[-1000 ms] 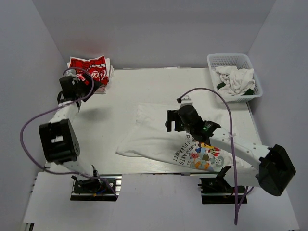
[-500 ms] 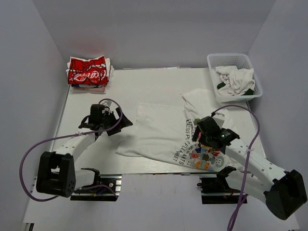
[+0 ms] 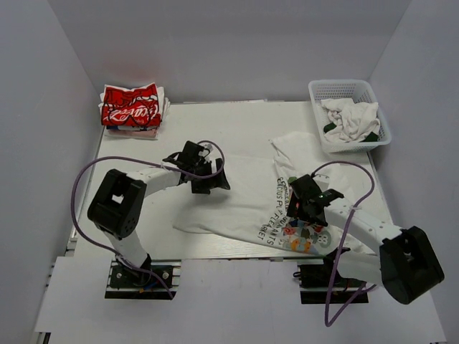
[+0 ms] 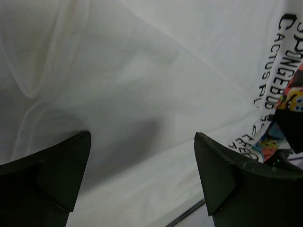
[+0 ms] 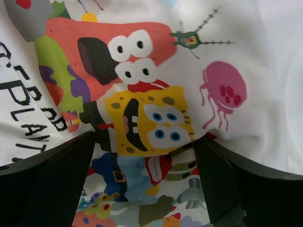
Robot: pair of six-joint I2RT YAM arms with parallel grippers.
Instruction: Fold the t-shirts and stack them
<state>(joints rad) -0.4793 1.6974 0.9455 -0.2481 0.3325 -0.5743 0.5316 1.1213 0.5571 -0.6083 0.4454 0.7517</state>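
white t-shirt lies wrinkled on the table; red t-shirt sits far left. left end effector and right end effector hover over the white one, jaws apart. we risk pinching extra layers, skewing the fold.

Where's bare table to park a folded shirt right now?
Best: the far-centre strip of table, between the red shirt stack and the basket. Smaller patch on the left, between that stack and the left arm. Crowded: centre and right, covered by the white shirt, with the left gripper and right gripper open over it.
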